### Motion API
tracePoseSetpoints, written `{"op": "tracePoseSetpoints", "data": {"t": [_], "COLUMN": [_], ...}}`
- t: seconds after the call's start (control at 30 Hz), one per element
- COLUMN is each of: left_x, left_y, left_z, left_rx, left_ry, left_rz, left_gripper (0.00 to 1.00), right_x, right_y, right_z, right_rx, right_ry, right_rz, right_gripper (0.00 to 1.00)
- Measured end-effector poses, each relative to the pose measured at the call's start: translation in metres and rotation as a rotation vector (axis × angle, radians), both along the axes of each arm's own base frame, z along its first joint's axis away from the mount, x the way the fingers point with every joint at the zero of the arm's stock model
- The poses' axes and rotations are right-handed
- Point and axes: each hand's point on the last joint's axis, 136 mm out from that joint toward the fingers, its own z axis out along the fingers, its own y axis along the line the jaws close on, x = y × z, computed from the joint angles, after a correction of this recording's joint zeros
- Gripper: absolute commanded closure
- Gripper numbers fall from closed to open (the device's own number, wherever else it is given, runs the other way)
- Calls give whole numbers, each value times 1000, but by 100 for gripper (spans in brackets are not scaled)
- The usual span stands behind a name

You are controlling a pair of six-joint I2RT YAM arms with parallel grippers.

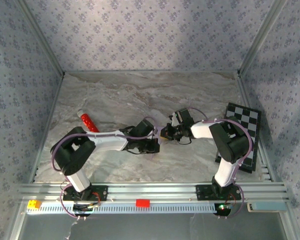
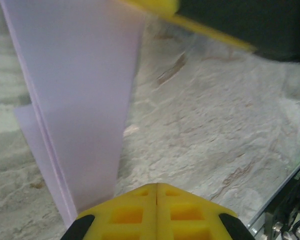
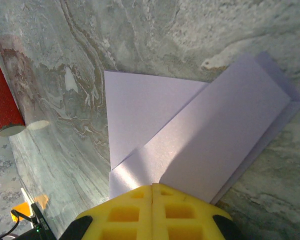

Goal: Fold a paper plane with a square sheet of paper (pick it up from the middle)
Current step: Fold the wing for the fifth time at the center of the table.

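Apparently mid-fold, the right end effector [image 3: 152, 212] is pinching the folded paper [image 3: 200, 135] over the middle of the surface [image 3: 190, 30] while the left end effector [image 2: 156, 212], pressed together beside it, is likely running along the fold to crease it.

Red cylinder [image 1: 88, 122] left; checkered board [image 1: 242, 122] right; far table [image 1: 140, 90] open.

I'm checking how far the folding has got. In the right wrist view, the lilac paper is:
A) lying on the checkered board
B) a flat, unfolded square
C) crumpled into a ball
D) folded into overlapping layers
D: the lilac paper shows a long upper flap lying diagonally across a lower layer, with stacked edges at its far end and marble table beneath it.
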Motion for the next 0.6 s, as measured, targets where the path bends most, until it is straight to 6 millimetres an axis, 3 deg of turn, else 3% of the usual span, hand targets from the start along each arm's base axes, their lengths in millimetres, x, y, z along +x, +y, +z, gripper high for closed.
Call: {"op": "tracePoseSetpoints", "data": {"t": [0.17,0.6], "left_x": [-13,-26], "left_y": [14,26], "left_z": [-18,-18], "left_rx": [35,9], "left_ry": [41,4], "left_rz": [-7,-6], "left_gripper": [95,95], "right_x": [0,0], "right_y": [-1,-1], "right_z": [0,0], "right_rx": [0,0], "right_ry": [-1,0], "right_rz": [0,0], "right_gripper": [100,100]}}
